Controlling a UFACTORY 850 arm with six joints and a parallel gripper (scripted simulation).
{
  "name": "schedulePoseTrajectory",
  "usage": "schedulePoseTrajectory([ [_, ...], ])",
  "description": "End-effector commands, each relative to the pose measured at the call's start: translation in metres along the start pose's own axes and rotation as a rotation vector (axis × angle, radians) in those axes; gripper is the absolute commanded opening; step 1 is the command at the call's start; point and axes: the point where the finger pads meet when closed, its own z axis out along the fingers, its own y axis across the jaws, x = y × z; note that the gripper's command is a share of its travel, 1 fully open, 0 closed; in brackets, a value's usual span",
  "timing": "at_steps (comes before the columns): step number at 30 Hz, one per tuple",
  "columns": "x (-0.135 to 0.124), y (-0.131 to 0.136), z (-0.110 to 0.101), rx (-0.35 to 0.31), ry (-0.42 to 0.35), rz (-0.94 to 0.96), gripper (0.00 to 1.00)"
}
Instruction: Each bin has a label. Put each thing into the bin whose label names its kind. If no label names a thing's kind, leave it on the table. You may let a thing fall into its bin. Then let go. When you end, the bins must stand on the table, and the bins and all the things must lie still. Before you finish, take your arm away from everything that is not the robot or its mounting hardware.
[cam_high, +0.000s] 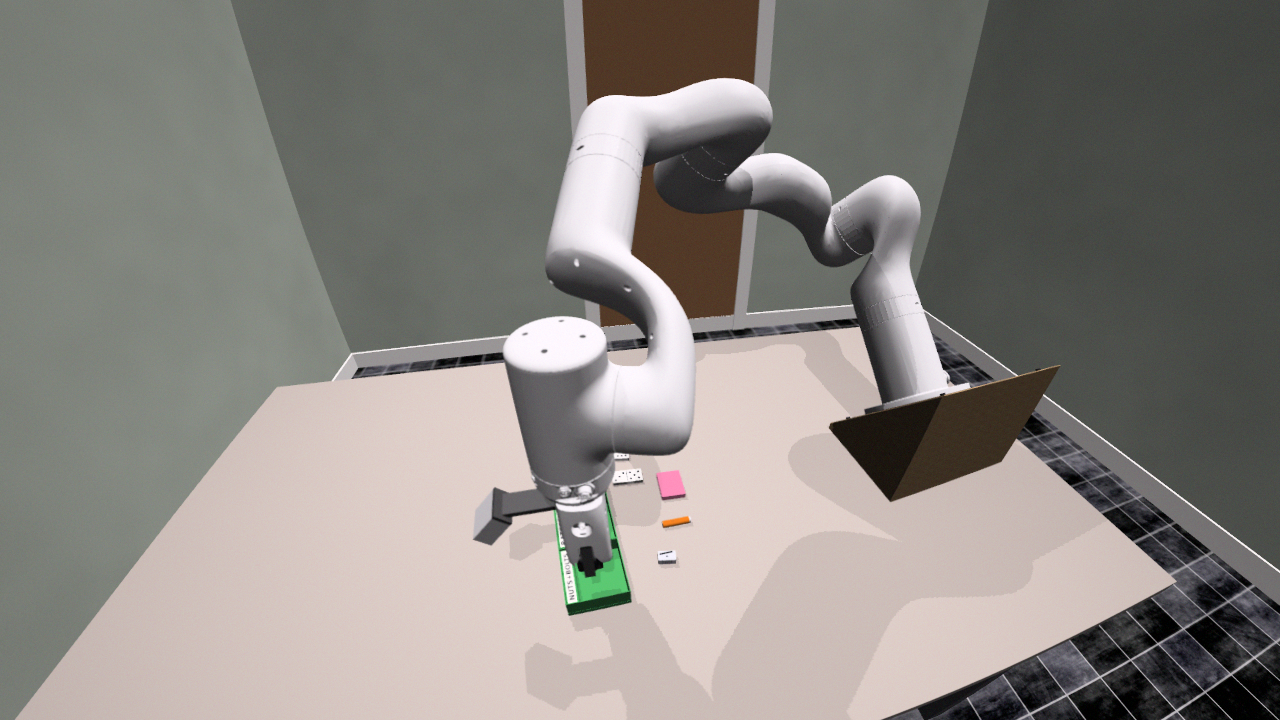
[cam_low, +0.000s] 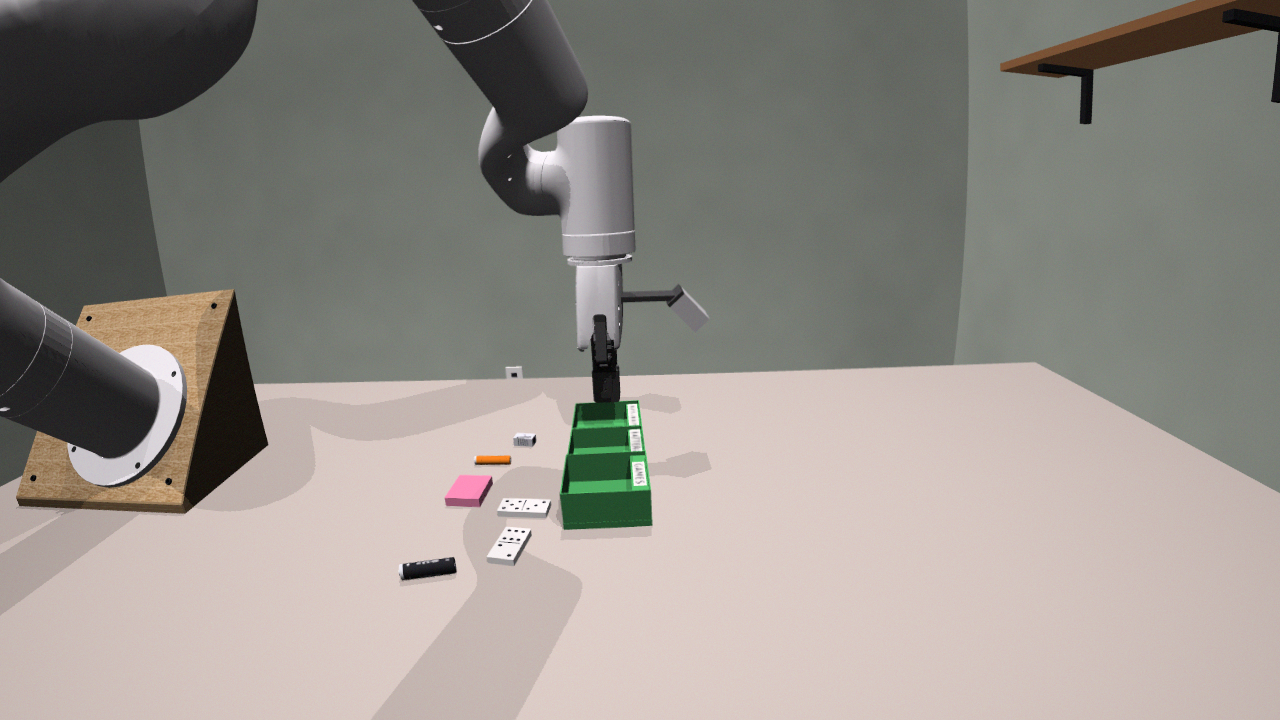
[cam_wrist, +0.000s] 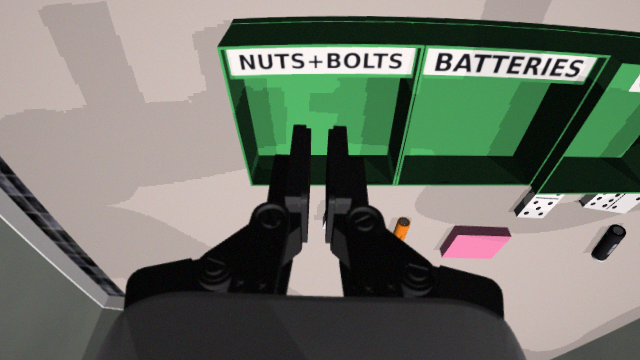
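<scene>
Green bins (cam_low: 605, 517) stand in one row on the table (cam_low: 895, 537), their visible floors bare. The end effector (cam_wrist: 319, 132) hangs above the far compartment, labelled NUTS+BOLTS (cam_wrist: 320, 61), beside the one labelled BATTERIES (cam_wrist: 509, 65). Its fingers stand narrow, and nothing shows in the slim gap between them.

Every loose thing lies on the table, left of the bins in the exterior view:
- a small grey-white piece (cam_low: 524, 439), its kind too small to tell
- an orange cylinder (cam_low: 492, 459)
- a pink pad (cam_low: 469, 489)
- two dominoes (cam_low: 523, 506) (cam_low: 508, 544)
- a black battery (cam_low: 427, 567), nearest

Likely hazards:
- A descent here would probably gain nothing, and the fingers could strike a wall and shove the row.
- Narrow fingers would press on a piece rather than straddle it, so they need widening first.
- The round pieces may roll when nudged.
- The pink pad seems to match neither readable label, so binning it would likely be an error.
</scene>
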Motion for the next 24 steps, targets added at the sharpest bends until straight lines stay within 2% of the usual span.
schedulePoseTrajectory([
  [1,0.001,0.0,0.009,0.001,0.002,0.001,0.07],
  [13,0.001,0.0,0.035,0.001,0.002,0.001,0.07],
  [24,0.001,0.0,0.035,0.001,0.002,0.001,0.07],
])
